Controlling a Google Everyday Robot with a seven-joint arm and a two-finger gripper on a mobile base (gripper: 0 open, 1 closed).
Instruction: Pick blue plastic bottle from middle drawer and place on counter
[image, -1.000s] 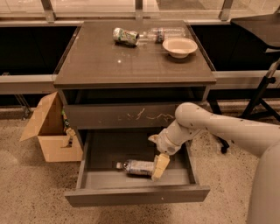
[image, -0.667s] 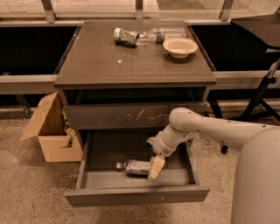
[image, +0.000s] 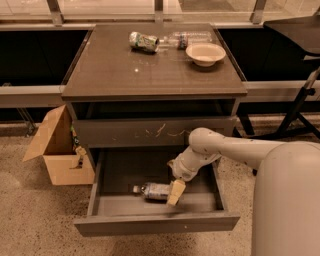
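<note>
blue plastic bottle (image: 156, 190): lies on its side in the open middle drawer (image: 150, 225), below the tabletop (image: 125, 75) front edge. end effector (image: 175, 192): at the bottle; spread or pinching, cannot tell. step: grasping. next: firm grip, lift clear.

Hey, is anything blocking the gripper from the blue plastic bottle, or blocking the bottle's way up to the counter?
Nothing visible. The gripper is inside the open middle drawer, right at the blue plastic bottle. On the counter, a crushed container, a longer bottle and a bowl sit at the back.
</note>
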